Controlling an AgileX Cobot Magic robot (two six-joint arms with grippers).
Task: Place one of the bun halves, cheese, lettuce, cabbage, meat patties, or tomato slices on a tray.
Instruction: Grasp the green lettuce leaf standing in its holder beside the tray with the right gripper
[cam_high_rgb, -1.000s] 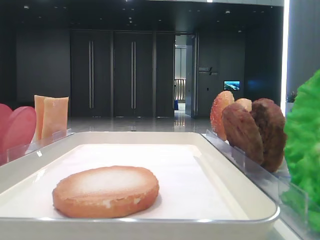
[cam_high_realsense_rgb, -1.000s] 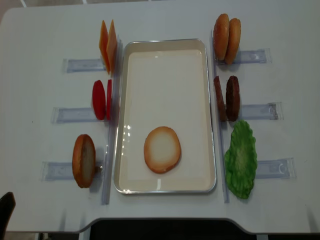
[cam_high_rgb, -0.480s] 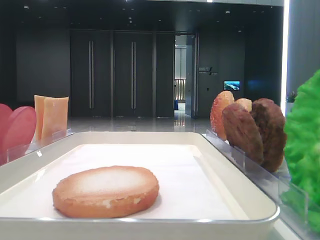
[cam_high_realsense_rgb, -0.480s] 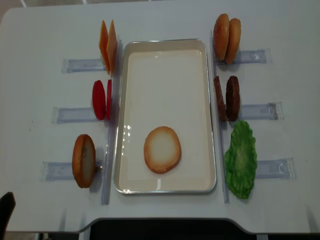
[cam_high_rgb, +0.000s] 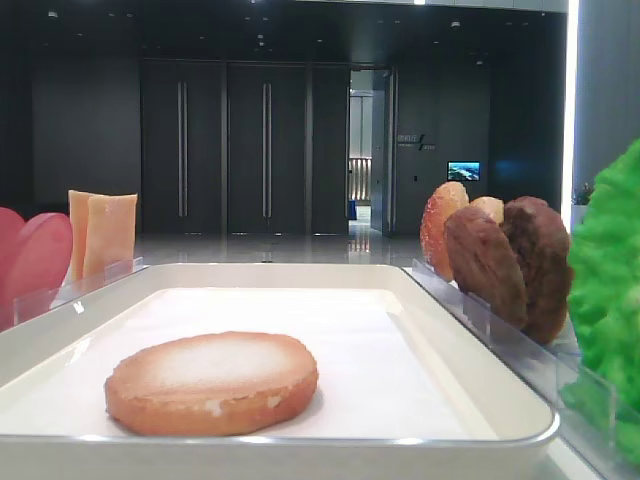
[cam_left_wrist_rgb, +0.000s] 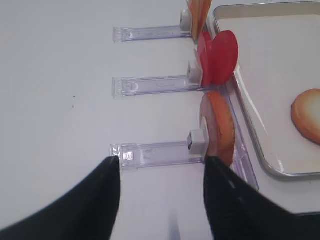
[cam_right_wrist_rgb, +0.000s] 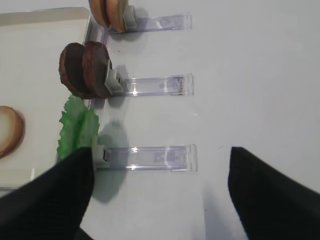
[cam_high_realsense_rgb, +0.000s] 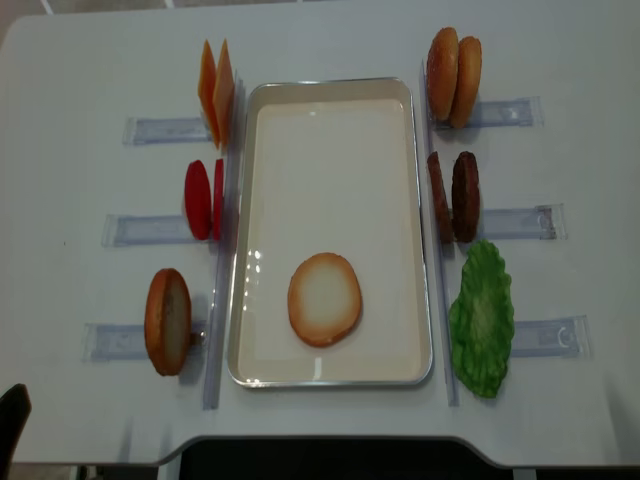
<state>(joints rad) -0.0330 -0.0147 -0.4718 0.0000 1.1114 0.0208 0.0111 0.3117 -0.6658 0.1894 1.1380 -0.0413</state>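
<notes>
The desk (cam_high_realsense_rgb: 560, 400) was a plain white surface with a rounded near edge. On its middle lay the tray (cam_high_realsense_rgb: 420, 240), long side running away from the near edge, one of the bun halves (cam_high_realsense_rgb: 324, 299) flat in its near part. Clear plastic holders (cam_high_realsense_rgb: 505, 112) lay on the desk on both sides — three per side, each reaching outward from the tray. On the left they held upright the cheese (cam_high_realsense_rgb: 216, 92), the tomato slices (cam_high_realsense_rgb: 203, 199) and a bun half (cam_high_realsense_rgb: 168, 321); on the right, two bun halves (cam_high_realsense_rgb: 453, 76), the meat patties (cam_high_realsense_rgb: 454, 196) and the lettuce (cam_high_realsense_rgb: 481, 317) — nearest the front edge.
</notes>
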